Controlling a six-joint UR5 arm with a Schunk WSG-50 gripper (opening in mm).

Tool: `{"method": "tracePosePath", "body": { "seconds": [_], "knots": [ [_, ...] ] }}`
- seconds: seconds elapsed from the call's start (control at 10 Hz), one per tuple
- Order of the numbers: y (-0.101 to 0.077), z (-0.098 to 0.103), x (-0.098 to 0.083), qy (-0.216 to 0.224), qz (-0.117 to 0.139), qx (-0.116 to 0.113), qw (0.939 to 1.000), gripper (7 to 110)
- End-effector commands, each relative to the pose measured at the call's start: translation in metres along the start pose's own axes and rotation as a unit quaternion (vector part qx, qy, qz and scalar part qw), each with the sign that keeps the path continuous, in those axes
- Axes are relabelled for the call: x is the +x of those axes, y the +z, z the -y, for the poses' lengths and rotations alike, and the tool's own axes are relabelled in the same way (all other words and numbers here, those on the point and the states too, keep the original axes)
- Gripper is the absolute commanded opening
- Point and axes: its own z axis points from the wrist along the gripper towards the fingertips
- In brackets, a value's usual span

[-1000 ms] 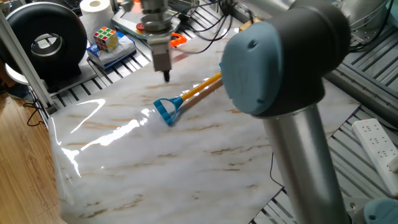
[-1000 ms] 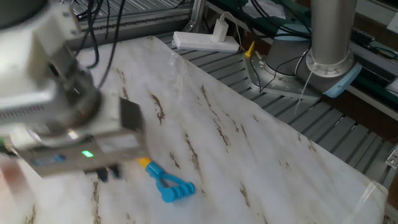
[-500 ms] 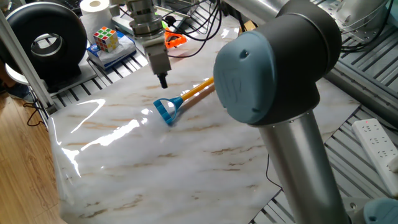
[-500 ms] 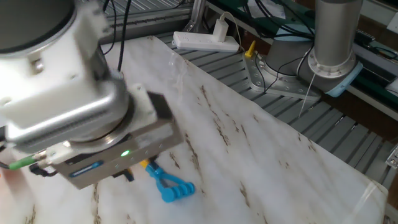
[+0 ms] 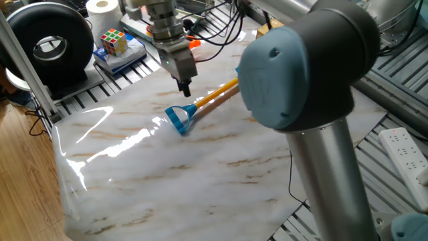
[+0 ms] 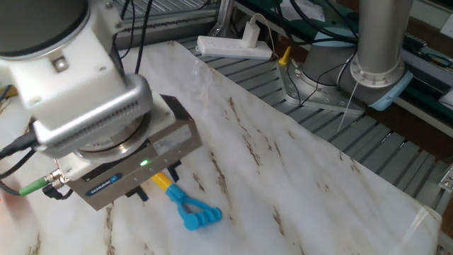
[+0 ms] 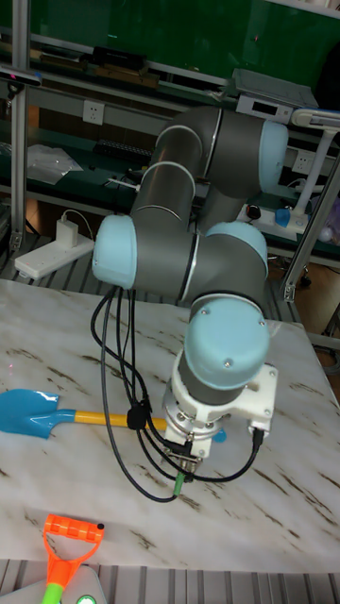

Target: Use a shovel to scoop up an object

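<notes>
Since half a second ago the pincer (image 5: 186,90) has swung from the far side of the shaft toward the shovel (image 5: 200,104), its wrist now tilted and its dark tips hanging just above the orange-yellow shaft, a little up the shaft from the blue loop end; whether they touch the shaft cannot be told. The marbled bench (image 5: 167,167) spreads under the pincer and out toward the near edge in one fixed view. The shovel has not shifted: it lies flat on the bench directly beneath the pincer, its blue D-shaped loop (image 6: 198,214) pointing out past the tips and its light-blue blade (image 7: 24,412) well off at the far end of the shaft in the tall fixed view. The fingertips sit apart, partly open with nothing between them. Beyond the pincer, off the bench's edge, a multicoloured puzzle cube (image 5: 114,41) rests on a blue box. The tan-yellow block does not show clearly in any view.
</notes>
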Motion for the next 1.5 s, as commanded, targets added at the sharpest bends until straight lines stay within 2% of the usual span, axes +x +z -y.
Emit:
{"method": "tracePosePath", "body": {
  "seconds": [0.0,0.1,0.3,0.5,0.6,0.7,0.8,0.9,1.0,1.1,1.2,1.3,1.4],
  "knots": [
    [-0.011,0.019,0.024,-0.061,-0.042,0.072,0.9947,44],
    [-0.02,0.022,0.034,-0.057,-0.075,0.102,0.9903,44],
    [-0.019,0.011,0.032,-0.064,-0.09,0.11,0.9878,44],
    [-0.017,0.02,0.042,-0.075,-0.118,0.142,0.9798,44],
    [-0.016,0.019,0.046,-0.074,-0.131,0.142,0.9785,44],
    [-0.018,0.02,0.047,-0.059,-0.137,0.155,0.9766,44],
    [-0.022,0.02,0.05,-0.051,-0.15,0.166,0.9735,22],
    [-0.024,0.014,0.058,-0.051,-0.175,0.16,0.9701,22],
    [-0.024,0.008,0.05,-0.058,-0.17,0.169,0.9691,22],
    [-0.032,-0.006,0.07,0.001,-0.213,0.177,0.9609,22],
    [-0.032,-0.002,0.064,0.013,-0.211,0.19,0.9587,22],
    [-0.037,0.0,0.065,0.015,-0.23,0.199,0.9526,22],
    [-0.049,0.003,0.078,0.001,-0.28,0.208,0.9372,44]
  ]
}}
